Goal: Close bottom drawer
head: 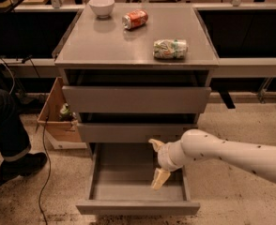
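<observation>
The arm is cut off by the right edge. The gripper, over the tray of the bottom drawer, hides part of its right wall. Of the person at left only one leg and shoe show. The print on the red can and the crushed can is too blurred to read.

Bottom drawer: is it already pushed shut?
No, the bottom drawer stands pulled far out, with the gripper over its exposed tray.
</observation>
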`<state>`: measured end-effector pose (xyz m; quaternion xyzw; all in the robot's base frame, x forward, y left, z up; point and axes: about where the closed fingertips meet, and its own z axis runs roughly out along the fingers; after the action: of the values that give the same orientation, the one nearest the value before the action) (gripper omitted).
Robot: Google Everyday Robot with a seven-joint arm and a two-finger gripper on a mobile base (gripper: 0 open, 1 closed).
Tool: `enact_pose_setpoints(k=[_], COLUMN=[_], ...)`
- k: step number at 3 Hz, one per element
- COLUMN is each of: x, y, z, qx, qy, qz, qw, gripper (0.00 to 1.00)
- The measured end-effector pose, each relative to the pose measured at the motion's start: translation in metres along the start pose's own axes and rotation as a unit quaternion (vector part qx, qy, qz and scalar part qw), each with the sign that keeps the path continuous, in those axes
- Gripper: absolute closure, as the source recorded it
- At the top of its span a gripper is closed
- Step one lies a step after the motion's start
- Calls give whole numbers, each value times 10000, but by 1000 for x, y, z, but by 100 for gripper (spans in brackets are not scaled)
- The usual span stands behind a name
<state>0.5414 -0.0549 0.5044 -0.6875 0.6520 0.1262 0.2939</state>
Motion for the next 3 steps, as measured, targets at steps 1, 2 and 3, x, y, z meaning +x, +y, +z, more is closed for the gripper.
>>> enact_pose_setpoints(k=[1, 2, 3], x=[20, 43, 67], y=[9, 18, 34], z=[39, 79, 126], qx=[38, 45, 61], qy=[23, -29, -215], qz=[-103, -189, -45], qw=[9999, 9998, 9997], gripper=[0, 0, 0])
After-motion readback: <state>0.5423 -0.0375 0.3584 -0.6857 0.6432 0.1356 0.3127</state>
